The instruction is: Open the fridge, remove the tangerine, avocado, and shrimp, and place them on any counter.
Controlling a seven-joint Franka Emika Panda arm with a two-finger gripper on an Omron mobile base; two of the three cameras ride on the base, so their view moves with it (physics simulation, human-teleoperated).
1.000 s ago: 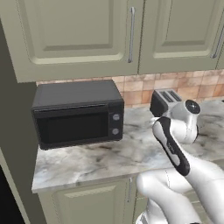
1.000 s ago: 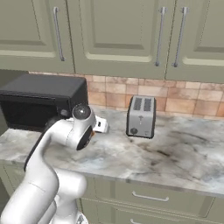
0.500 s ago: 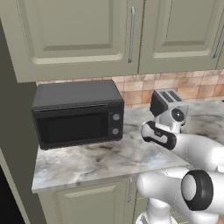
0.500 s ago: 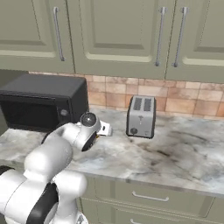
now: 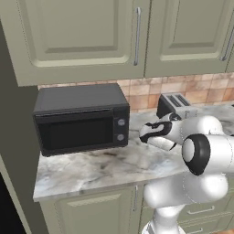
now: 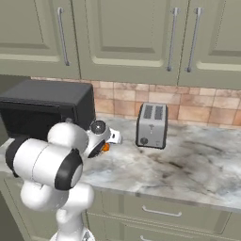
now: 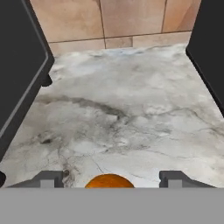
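Sitting low centre of the hand view, the tangerine (image 7: 109,180) lies between the spread, apparently empty claw (image 7: 109,178) tips, on the counter (image 7: 131,122).

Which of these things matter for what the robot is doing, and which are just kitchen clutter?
Part of the job:
tangerine, resting on the counter between the open jaws
gripper

Just standing about:
microwave
toaster
wall cabinets
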